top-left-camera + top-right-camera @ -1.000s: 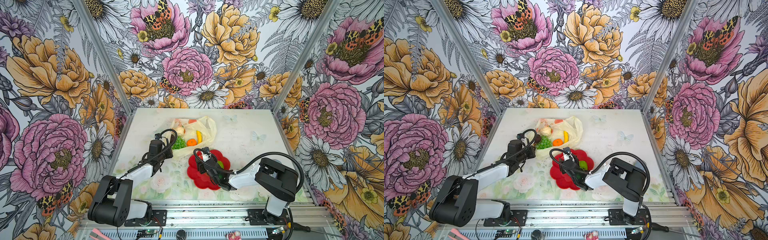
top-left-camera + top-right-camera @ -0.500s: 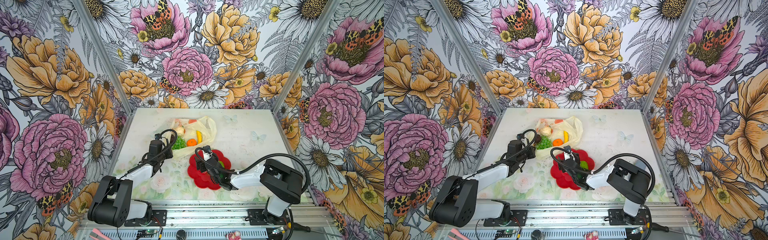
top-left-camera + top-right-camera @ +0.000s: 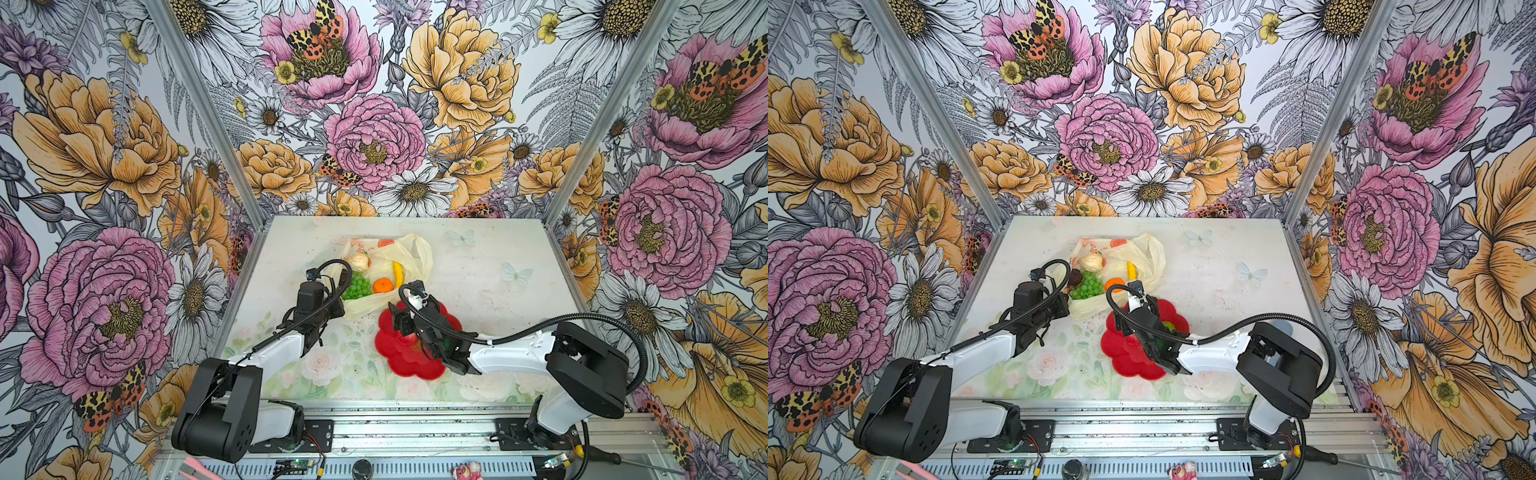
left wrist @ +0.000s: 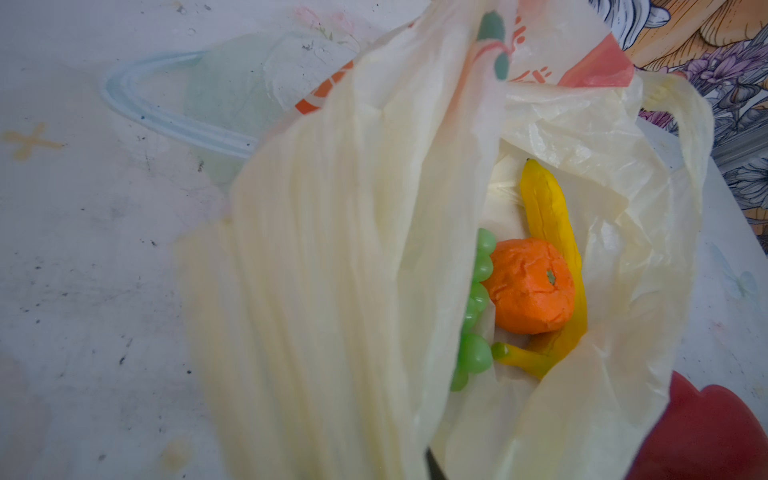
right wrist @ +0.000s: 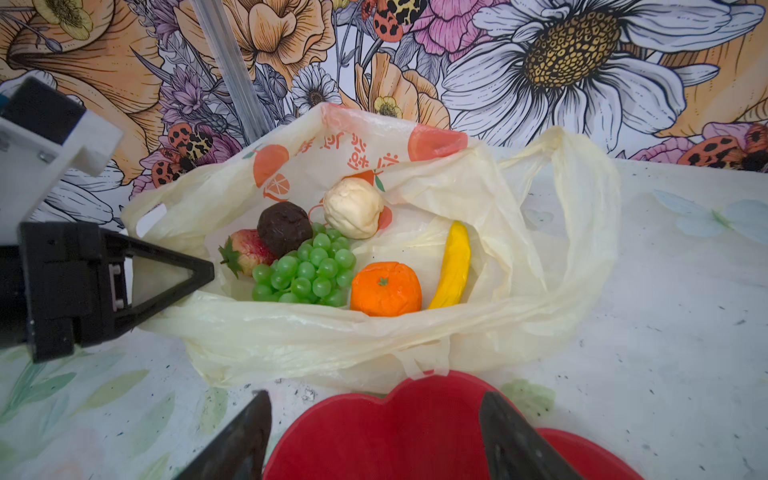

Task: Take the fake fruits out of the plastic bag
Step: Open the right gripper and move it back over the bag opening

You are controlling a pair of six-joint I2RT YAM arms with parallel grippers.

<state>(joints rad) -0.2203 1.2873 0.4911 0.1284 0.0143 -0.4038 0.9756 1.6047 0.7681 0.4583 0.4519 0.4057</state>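
Where the bench's (image 3: 478,257) middle shows in a top view, crinkly pale-yellow plastic bag (image 3: 409,253) gapes, glossy fake fruits (image 5: 307,270) inside. Yellow banana (image 5: 453,266) long axis near-vertical in frame. Left hand (image 5: 205,272) clamped on bag rim; right hand (image 5: 374,397) fingers apart, empty, above red plate (image 5: 395,440).

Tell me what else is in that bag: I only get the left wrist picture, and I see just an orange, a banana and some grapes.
Observer: Three more: a strawberry, a dark plum and a cream piece, all next to the grapes.
Visitor: What holds the bag's edge up?
Observer: The left hand, shut on the plastic bag at its rim.
Visitor: And the other hand?
Observer: The right hand is open, above a red plate.
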